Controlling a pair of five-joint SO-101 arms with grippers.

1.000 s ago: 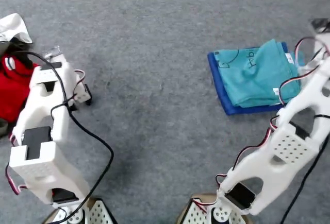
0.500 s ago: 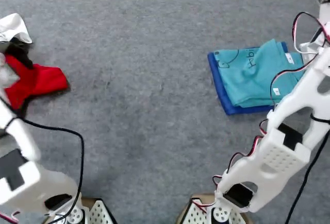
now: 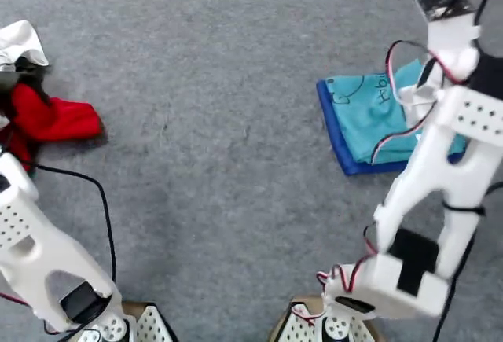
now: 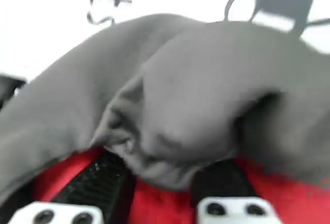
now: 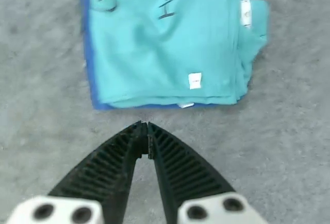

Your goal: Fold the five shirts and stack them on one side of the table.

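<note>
Two of the five shirts look finished: the teal shirt lies folded on top of the folded blue shirt, forming the stack at one side of the table. By my reckoning three remain, all unfolded in a heap at the other side.

The right gripper is empty, its jaws pressed together. It hangs over bare table with the stack just ahead of its tips. The stack's long axis runs crosswise to the way this gripper points, and its nearer long edge is close to the tips. The teal shirt lies print side up, the blue one showing as a border along two sides.

The left gripper is buried in the heap. The red shirt is beneath it, the grey shirt bunches over its tip and the white shirt lies beyond. Whether it is clamped on cloth I cannot tell. The red shirt's free end points toward the table's middle.
</note>
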